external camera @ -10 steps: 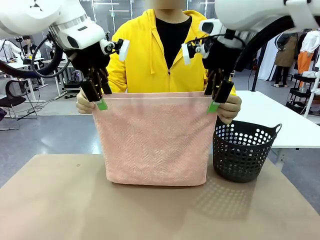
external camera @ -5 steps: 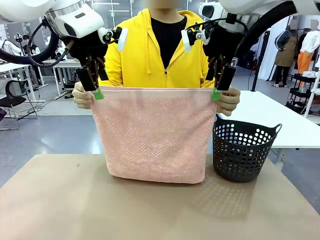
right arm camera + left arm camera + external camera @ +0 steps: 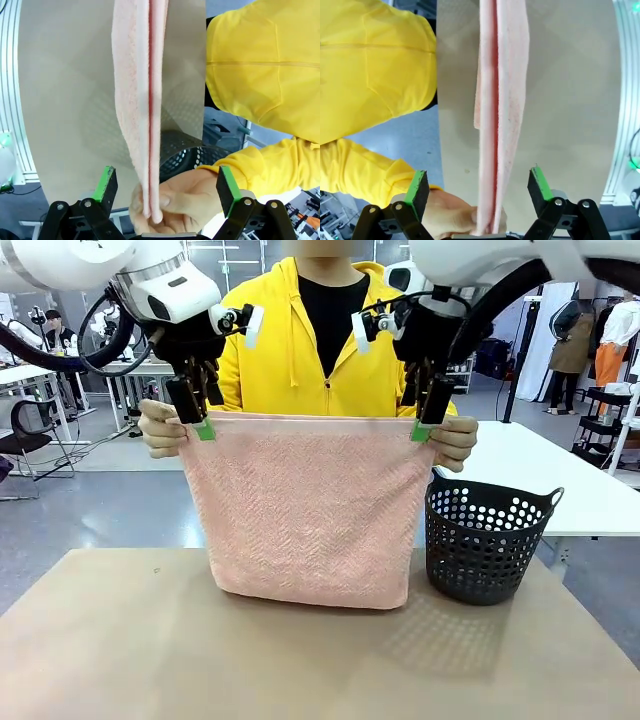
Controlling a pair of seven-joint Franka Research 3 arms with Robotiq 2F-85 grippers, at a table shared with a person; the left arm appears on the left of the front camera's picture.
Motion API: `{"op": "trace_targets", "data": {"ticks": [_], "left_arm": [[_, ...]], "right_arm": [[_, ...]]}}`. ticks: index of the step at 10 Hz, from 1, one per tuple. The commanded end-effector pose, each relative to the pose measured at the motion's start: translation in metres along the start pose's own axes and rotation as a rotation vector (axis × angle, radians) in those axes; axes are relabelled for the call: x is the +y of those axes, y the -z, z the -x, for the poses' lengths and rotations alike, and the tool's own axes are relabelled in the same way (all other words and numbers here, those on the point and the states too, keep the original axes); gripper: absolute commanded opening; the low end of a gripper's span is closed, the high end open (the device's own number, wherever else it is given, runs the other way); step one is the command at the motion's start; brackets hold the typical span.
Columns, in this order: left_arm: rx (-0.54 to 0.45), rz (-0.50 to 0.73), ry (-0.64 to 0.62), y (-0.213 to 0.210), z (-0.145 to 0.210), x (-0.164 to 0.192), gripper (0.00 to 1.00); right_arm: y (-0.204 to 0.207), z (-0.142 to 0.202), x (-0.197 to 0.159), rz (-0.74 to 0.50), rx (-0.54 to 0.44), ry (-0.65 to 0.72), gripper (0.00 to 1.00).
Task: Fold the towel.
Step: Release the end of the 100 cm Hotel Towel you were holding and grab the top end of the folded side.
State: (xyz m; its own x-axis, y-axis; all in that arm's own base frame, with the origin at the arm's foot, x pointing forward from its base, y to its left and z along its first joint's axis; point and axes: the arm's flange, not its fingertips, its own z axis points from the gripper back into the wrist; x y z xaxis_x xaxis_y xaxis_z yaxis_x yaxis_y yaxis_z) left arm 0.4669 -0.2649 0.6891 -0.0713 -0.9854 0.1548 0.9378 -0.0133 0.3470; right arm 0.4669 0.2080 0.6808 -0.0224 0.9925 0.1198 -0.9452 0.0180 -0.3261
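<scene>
Tan tabletop (image 3: 100, 640) in an open workshop, with a person in a yellow hooded top standing at its far side; the person holds the towel (image 3: 310, 510), salmon pink and already doubled into two layers, upright like a curtain, its lower edge down at the table, touching or not I cannot tell; one hand (image 3: 160, 428) pinches the top corner by my left gripper (image 3: 195, 418), the other hand (image 3: 457, 443) the corner by my right gripper (image 3: 427, 418); both grippers stand spread wide, green pads (image 3: 417, 186) either side of the top edge, gripping nothing; I judge this the handover step, before any fold of mine; next I must clamp both corners, catching both layers and no fingers, which sit just beside the pads; a dark perforated basket (image 3: 490, 550) stands just beside the towel's right edge and could snag the cloth as I lay it down.
</scene>
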Motion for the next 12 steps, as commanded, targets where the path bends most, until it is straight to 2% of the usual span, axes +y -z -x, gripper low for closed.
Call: {"op": "trace_targets", "data": {"ticks": [1, 4, 5, 6, 7, 8, 10, 11, 12], "left_arm": [[-0.002, 0.062, 0.011, 0.005, 0.003, 0.014, 1.00], [-0.036, 0.136, 0.005, 0.026, 0.004, 0.013, 1.00], [-0.044, 0.143, 0.007, 0.028, 0.005, 0.011, 0.84], [-0.036, 0.150, 0.001, 0.028, 0.006, 0.009, 0.41], [-0.039, 0.166, 0.008, 0.029, 0.007, 0.007, 0.25], [-0.036, 0.168, 0.009, 0.029, 0.007, 0.006, 0.00], [-0.028, 0.184, 0.003, 0.029, 0.006, 0.005, 0.00], [-0.027, 0.188, 0.000, 0.028, 0.006, 0.005, 0.05], [-0.025, 0.190, 0.002, 0.027, 0.006, 0.004, 0.00]], "right_arm": [[0.008, -0.008, -0.009, -0.022, 0.012, 0.007, 1.00], [0.030, -0.012, -0.010, -0.071, -0.002, 0.021, 1.00], [0.035, -0.013, -0.009, -0.087, -0.012, 0.022, 1.00], [0.038, -0.015, -0.008, -0.084, -0.010, 0.018, 0.60], [0.040, -0.016, -0.008, -0.086, -0.003, 0.020, 0.40], [0.041, -0.017, -0.009, -0.090, -0.004, 0.022, 0.00], [0.041, -0.018, -0.008, -0.095, 0.006, 0.015, 0.00], [0.041, -0.018, -0.007, -0.098, 0.010, 0.014, 0.12], [0.041, -0.018, -0.007, -0.100, 0.014, 0.010, 0.02]]}}
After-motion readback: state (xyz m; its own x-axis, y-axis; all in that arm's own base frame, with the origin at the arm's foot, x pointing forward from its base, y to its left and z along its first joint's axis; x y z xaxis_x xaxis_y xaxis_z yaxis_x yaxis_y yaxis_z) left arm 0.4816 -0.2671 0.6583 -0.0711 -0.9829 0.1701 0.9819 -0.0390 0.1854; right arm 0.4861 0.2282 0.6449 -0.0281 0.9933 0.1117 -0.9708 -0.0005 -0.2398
